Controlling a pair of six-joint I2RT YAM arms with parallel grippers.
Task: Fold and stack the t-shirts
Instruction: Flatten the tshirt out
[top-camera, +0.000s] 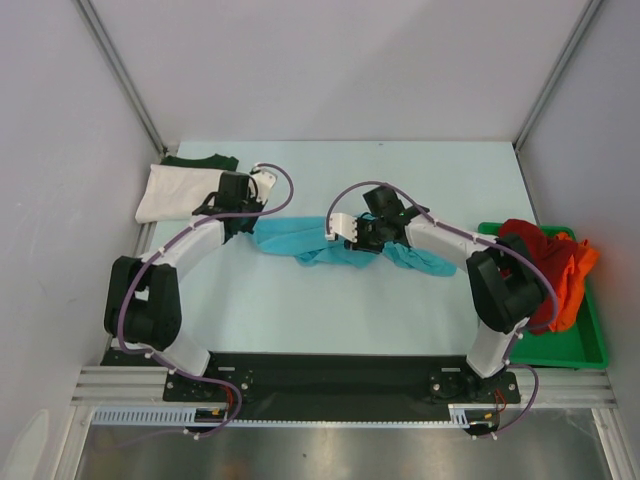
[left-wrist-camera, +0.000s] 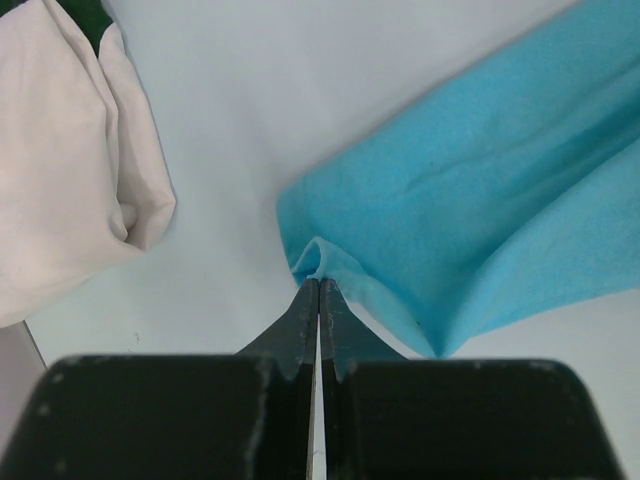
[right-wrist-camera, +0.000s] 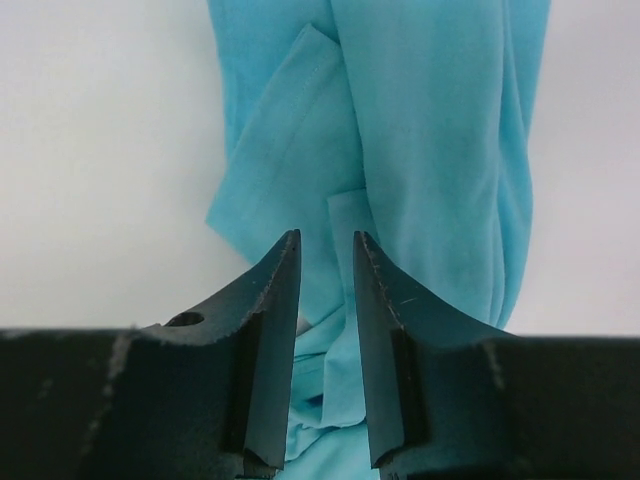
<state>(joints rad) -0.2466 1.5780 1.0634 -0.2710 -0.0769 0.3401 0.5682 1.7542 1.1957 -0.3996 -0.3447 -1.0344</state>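
We look down on a pale table, with two black-and-white arms reaching up from the bottom edge of the frame. A turquoise t-shirt lies in a crumpled band across the middle of the frame, between the two arms.

The left gripper is clamped together on a small fold at that shirt's edge. In its wrist view the black fingers meet, with the cloth pinched at their tips.

The right gripper sits over the shirt's bunched middle part, near the centre of the top view. Its fingers stand a little apart with turquoise cloth showing in the gap, and we cannot tell whether they grip it.

In the upper left a white t-shirt lies folded on top of a dark green t-shirt, whose edge shows behind it.

At the right edge a red t-shirt and an orange t-shirt are heaped together in a flat green tray, the red one on the left.
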